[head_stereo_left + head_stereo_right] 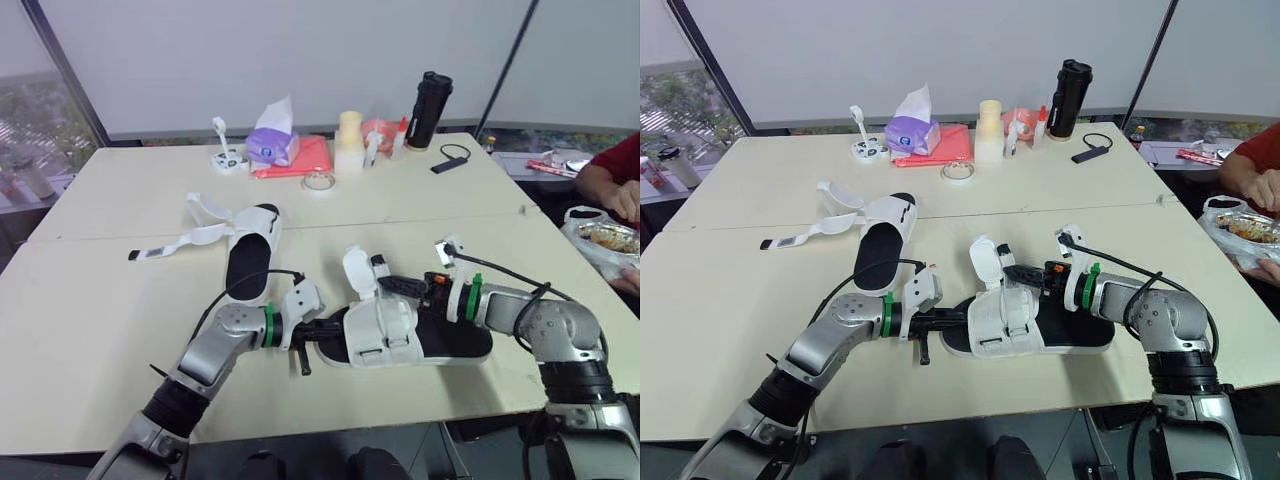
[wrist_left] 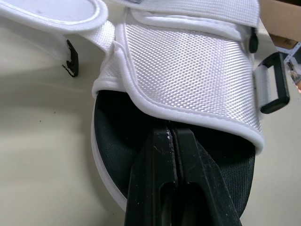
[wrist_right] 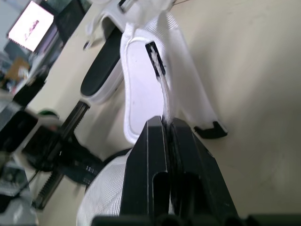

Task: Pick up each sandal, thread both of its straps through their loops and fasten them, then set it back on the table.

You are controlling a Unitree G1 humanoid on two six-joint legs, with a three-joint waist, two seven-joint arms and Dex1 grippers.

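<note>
Left eye view shows two sandals on the worktop (image 1: 100, 300). The near sandal (image 1: 385, 330), a white upper over a black footbed, lies near the front edge between the two arms. The left fingers (image 2: 155, 160) are pressed together at one end of it. They lie over the black footbed with their tips at the white rim of the upper, and I cannot tell whether they nip anything there. The right fingers (image 3: 155, 150) are closed on a strap (image 3: 162, 89) of this sandal, pinching the white webbing. The webbing comes out from between their tips and stands up off the sandal. The far sandal (image 1: 250, 255) lies flat toward the middle of the worktop, apart from the near one, with its straps open and trailing to the left.

Three containers stand along the far edge:
- One purple tissue box (image 1: 272, 145) has a white tissue sticking up out of it and touches a red sheet (image 1: 305, 158).
- One cream bottle (image 1: 349, 143) stands upright.
- One black flask (image 1: 428, 108) stands upright with its lid on.

One roll of tape (image 1: 319, 181) lies just in front of the bottle. At the right, one clear bag (image 1: 590, 225) holds what looks like a tray of food. It sits near a person's hand (image 1: 628, 200) and red sleeve (image 1: 615, 160).
</note>
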